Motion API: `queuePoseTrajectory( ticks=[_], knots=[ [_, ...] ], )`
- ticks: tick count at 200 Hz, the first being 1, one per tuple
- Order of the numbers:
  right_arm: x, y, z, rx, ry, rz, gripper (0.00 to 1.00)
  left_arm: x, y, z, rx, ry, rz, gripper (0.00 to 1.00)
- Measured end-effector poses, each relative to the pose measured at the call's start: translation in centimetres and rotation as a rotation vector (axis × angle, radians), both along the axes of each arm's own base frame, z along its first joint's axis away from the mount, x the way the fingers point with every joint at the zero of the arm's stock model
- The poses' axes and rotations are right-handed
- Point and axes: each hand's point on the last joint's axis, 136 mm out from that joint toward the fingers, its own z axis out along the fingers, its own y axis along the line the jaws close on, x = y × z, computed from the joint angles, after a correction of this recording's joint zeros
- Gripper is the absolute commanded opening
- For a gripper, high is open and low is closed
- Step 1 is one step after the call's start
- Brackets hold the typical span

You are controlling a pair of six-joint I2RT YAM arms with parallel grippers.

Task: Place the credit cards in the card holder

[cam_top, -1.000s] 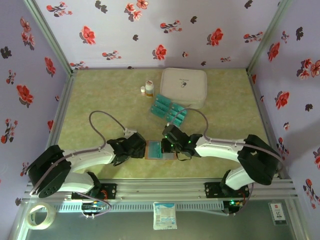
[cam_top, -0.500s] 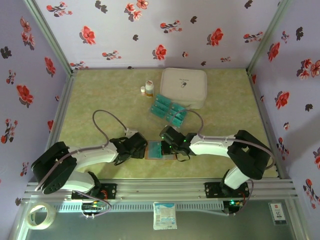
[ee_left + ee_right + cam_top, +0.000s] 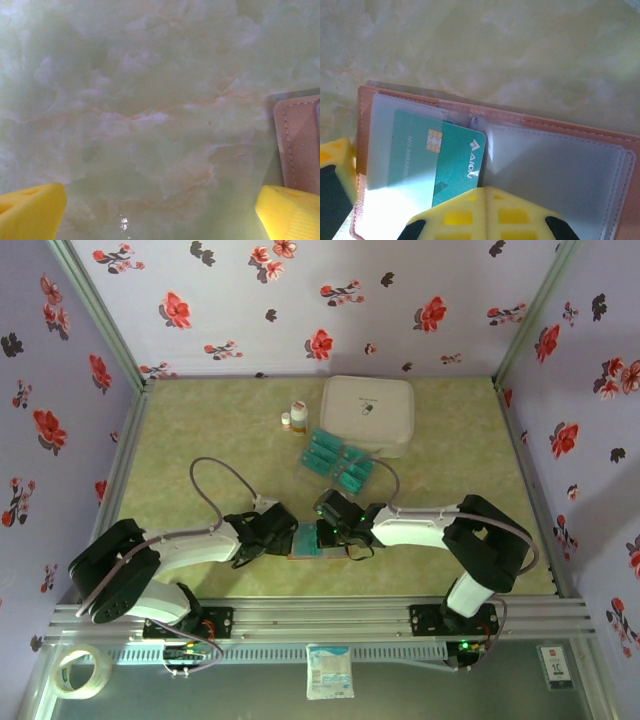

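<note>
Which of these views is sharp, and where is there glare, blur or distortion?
Right wrist view: the credit card print is fairly sharp, white glare washes out part of the card holder, and the near yellow fingers are blurred. Left wrist view: soft all over, with a small glint on the table. Top external view: even light, and the walls lean outward from the wide lens.

Top: high, far, tilted down from near side; wrists: close, straight down, sharing reddish-brown leather-look folding wallet (image 3: pixel 300 145).
</note>
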Motion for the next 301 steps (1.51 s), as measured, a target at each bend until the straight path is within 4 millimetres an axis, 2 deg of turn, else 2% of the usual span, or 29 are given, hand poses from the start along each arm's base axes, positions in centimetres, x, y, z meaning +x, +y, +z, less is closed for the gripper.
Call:
queuePoseTrajectory(
  ticks=[101, 138, 188, 216, 260, 301],
  knots=[
    [0.3, 2.1, -0.1, 0.025, 0.025, 0.025, 0.00, 0.2, -0.2, 0.0, -0.006, -0.006, -0.002, 1.00],
    [0.2, 2.1, 0.0, 0.024, 0.024, 0.028, 0.00, 0.2, 0.0, 0.3, -0.010, -0.009, 0.004, 1.00],
    [0.6, 1.4, 2.6, 0.033, -0.029, 0.033, 0.00, 1.1, 1.0, 2.9, -0.073, -0.059, 0.053, 1.00],
    [1.0, 1.0, 3.6, 0.045, -0.049, 0.023, 0.00, 1.1, 1.2, 3.6, -0.089, -0.070, 0.059, 1.00],
    [0.9, 1.2, 3.5, 0.053, -0.040, 0.030, 0.00, 0.8, 1.6, 3.1, -0.077, -0.060, 0.059, 1.00],
    [0.6, 1.5, 1.6, 0.031, -0.007, 0.038, 0.00, 0.6, 1.8, 2.4, -0.058, -0.042, 0.058, 1.00]
  ],
)
